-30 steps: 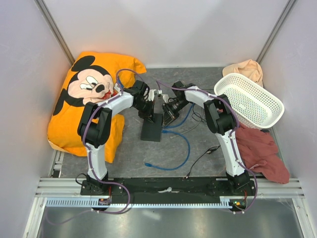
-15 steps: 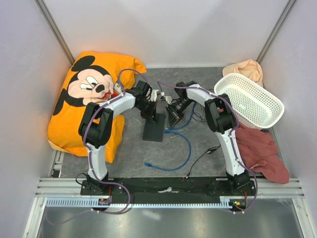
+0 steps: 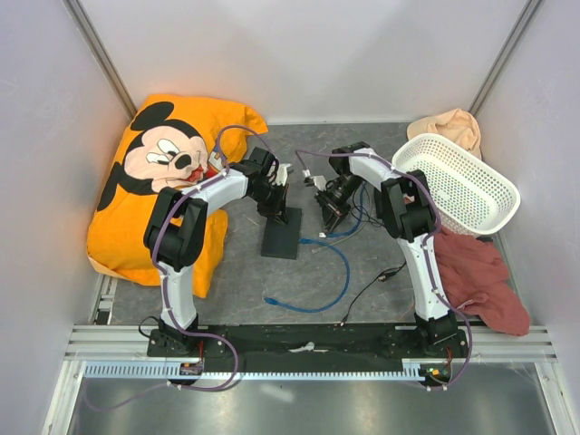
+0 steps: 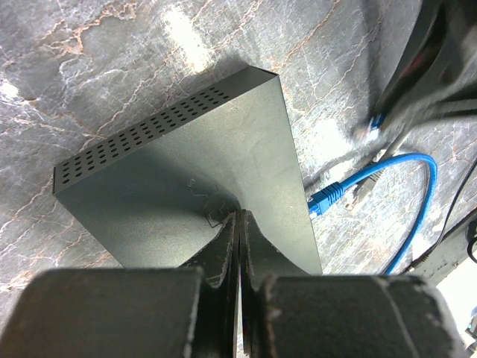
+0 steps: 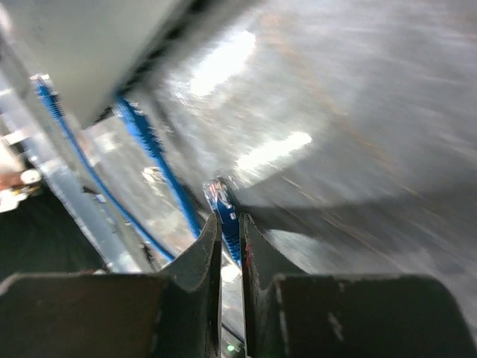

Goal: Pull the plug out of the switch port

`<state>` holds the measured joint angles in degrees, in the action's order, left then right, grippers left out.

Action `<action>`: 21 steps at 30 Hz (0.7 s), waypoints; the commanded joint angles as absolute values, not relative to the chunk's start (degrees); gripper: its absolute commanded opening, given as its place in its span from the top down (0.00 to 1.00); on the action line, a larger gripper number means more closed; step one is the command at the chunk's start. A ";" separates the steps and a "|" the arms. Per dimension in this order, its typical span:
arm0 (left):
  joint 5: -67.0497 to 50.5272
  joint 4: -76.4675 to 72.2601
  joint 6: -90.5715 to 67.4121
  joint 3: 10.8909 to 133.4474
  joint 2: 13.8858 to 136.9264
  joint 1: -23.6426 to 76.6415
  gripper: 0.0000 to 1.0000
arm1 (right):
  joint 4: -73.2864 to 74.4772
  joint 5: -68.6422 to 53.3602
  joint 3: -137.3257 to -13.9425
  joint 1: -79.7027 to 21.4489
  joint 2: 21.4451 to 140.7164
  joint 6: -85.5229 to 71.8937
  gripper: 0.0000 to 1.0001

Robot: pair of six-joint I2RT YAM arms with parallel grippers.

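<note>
The flat black switch box (image 3: 280,232) lies on the grey mat and fills the left wrist view (image 4: 186,171); its port row is hidden from both views. My left gripper (image 3: 275,193) is shut and empty, its tips (image 4: 238,215) pressing on the box's top. My right gripper (image 3: 327,207) is to the right of the box, apart from it, and shut on a blue plug (image 5: 227,216) whose clear tip sticks out past the fingers. It shows blurred in the left wrist view (image 4: 387,112).
A blue cable (image 3: 337,272) loops over the mat; one of its plugs (image 4: 326,198) lies beside the box's right edge. Thin black cords (image 3: 367,213) lie right of my right gripper. An orange Mickey cloth (image 3: 163,181) is at the left, a white basket (image 3: 458,186) and a red cloth (image 3: 480,276) at the right.
My right gripper has moved right, away from the switch box, with the blue plug in it. The left gripper stays on the box.
</note>
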<state>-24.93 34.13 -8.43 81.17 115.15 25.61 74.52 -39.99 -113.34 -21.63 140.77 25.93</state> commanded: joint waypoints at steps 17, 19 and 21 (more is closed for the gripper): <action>-17.84 33.40 -4.22 78.05 120.32 28.21 0.98 | 45.71 -8.97 -133.93 -12.22 143.17 18.02 1.00; -17.58 33.31 -4.22 77.78 120.15 28.21 0.98 | 44.13 -7.91 -135.34 -12.04 143.87 17.14 1.00; -17.49 33.31 -4.04 77.35 119.88 28.21 0.98 | 42.98 -7.30 -136.40 -12.13 143.96 16.62 1.00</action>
